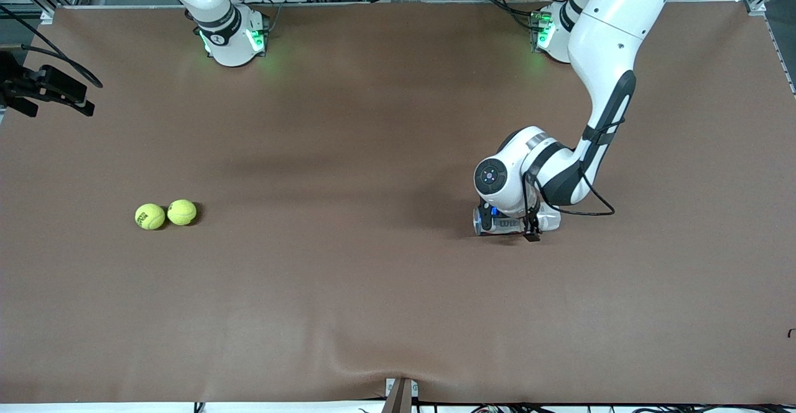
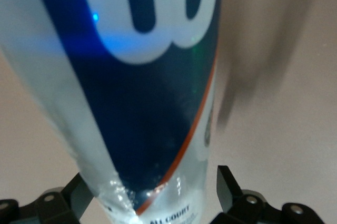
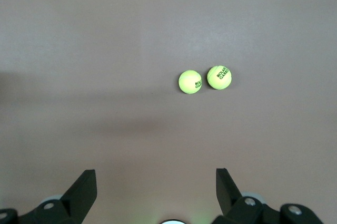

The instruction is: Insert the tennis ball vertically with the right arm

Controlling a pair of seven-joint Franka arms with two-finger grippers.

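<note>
The clear tennis ball can [image 1: 516, 221] lay on its side toward the left arm's end of the table, its long axis running along the table from one arm's end toward the other, so its mouth did not yet face up. The left gripper [image 1: 521, 225] was down over the can, its fingers [image 2: 227, 187] spread wide with the can's blue label between them; in the left wrist view they stood just beside the can's wall, and I could not tell whether they touched it. The two tennis balls [image 1: 165, 214] sat close together with a small gap between them, well apart from the can toward the right arm's end, at about the same nearness to the front camera. The right gripper [image 3: 156, 187] hung high above the table with its fingers [image 3: 83, 188] wide apart and nothing between them; the balls lay ahead of the fingers, not beneath them. The right arm was judged the nearer to the balls, the left to the can, which probably needed standing upright first.
</note>
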